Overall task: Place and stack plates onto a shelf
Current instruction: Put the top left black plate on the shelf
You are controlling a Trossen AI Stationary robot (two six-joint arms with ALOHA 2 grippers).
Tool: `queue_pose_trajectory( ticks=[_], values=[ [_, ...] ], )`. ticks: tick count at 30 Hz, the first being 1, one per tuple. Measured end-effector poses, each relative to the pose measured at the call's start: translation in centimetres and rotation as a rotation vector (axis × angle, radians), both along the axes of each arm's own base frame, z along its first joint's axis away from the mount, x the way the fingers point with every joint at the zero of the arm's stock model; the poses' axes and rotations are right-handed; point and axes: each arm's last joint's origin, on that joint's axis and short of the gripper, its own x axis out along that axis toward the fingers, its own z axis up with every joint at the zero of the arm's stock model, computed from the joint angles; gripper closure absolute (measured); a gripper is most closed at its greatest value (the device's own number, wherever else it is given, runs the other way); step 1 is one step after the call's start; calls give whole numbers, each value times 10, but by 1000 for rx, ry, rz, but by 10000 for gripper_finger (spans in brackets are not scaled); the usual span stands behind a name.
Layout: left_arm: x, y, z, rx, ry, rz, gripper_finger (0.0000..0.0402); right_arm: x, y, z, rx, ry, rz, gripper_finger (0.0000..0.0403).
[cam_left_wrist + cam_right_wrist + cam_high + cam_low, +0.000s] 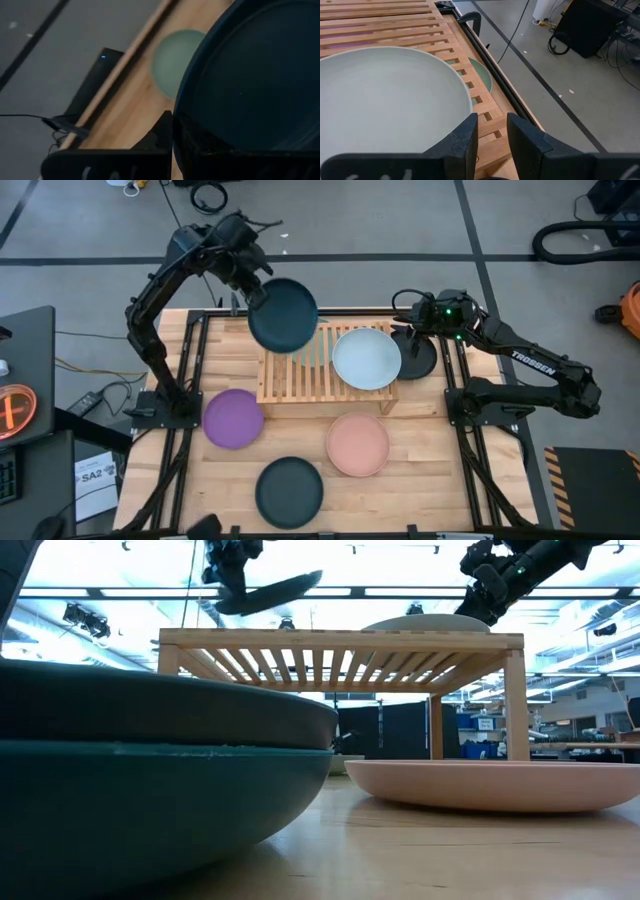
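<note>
While the left gripper (256,292) pinches the round dark teal matte plate (284,315) by its rim, treat it as stiff and slippery; the right gripper (490,134) sits slightly parted beside the pale blue-white plate (385,95).

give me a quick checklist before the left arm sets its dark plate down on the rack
1. Grip: the left end effector clamps the rim of the round dark teal plate - ok.
2. Height: in the low view the plate hangs tilted above the low light wooden slatted shelf, not touching - ok.
3. Landing spot: the shelf's left half shows bare slats, though the held plate hides part of it - cannot tell fully.
4. Neighbour: the round pale blue-white plate lies on the shelf's right half, apart from the held plate - ok.
5. Right end effector: open by that plate's rim, off the left half - ok.
6. Plate level for set-down: tilted - not ok.
</note>
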Motion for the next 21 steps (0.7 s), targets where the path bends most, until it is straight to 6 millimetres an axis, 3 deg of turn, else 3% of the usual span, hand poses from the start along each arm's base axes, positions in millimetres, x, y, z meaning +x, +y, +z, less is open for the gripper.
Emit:
queue_pose_trajectory(
  ticks=[11,21],
  values=[
    [30,-39,-4,-46,0,-127,389,0,0,0,0,0,0,294],
    [63,-40,-29,-91,73,-178,389,0,0,0,1,1,0,294]
  ],
)
